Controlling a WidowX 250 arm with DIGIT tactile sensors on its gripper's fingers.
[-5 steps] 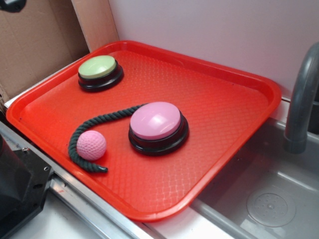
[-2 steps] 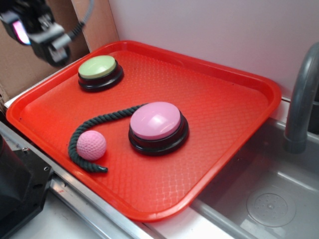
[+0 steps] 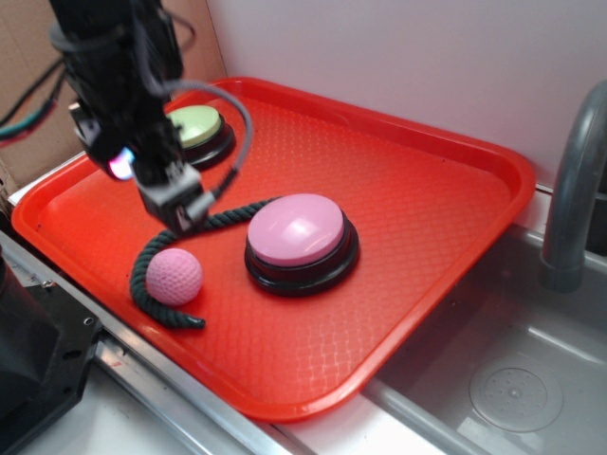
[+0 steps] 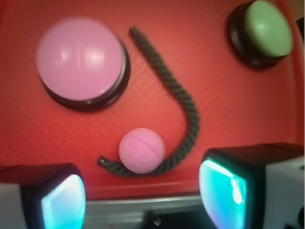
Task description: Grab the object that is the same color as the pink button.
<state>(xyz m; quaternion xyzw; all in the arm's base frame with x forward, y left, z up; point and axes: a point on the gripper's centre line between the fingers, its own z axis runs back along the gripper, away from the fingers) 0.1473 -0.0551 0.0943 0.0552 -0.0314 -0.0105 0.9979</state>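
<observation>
The small pink ball (image 3: 174,276) (image 4: 141,150) lies near the front-left corner of the red tray (image 3: 417,199) (image 4: 200,57), cupped in the curve of a dark green rope (image 3: 152,248) (image 4: 186,105) that touches it on the near side and wraps round to its left in the exterior view; the rope's far end runs up toward the pink button (image 3: 296,228) (image 4: 80,57), a large pink dome on a glossy black base that sits just beside the ball, toward the middle of the tray; a smaller light-green button (image 3: 194,127) (image 4: 266,27) on a black base stands well apart, near the tray's back-left corner; the gripper (image 3: 180,207) (image 4: 143,191) hangs above the rope, between the green button and the ball, not touching the ball; in the wrist view its two fingers (image 4: 228,186) stand wide apart with the ball showing in the gap between them, so the jaws are released and hold nothing; to the right of the tray a grey sink (image 3: 512,379) and a grey faucet (image 3: 574,190) are in view.
</observation>
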